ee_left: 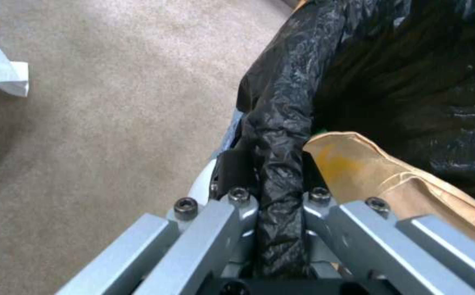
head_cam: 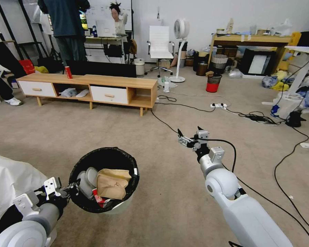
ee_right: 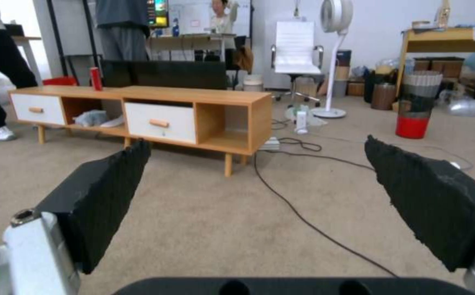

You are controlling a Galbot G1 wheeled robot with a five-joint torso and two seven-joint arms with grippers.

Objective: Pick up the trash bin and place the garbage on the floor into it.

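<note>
Lined with a black bag folded over its rim, the trash bin [head_cam: 104, 180] hung upright, mouth up, near left above the floor [head_cam: 161, 206], holding a crumpled brown paper bag [head_cam: 111, 185]. The left end effector [ee_left: 278, 192] clamped its rim; the right end effector [head_cam: 189, 135] hovered open, farther right.

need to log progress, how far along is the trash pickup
Done: the trash bin is picked up, the left gripper shut on its bag-lined rim, and a brown paper bag, a pale cup and a red wrapper lie inside. In hand: the right gripper is open and empty, held out over the floor. Left: I cannot spot loose litter on the nearby carpet.
</note>
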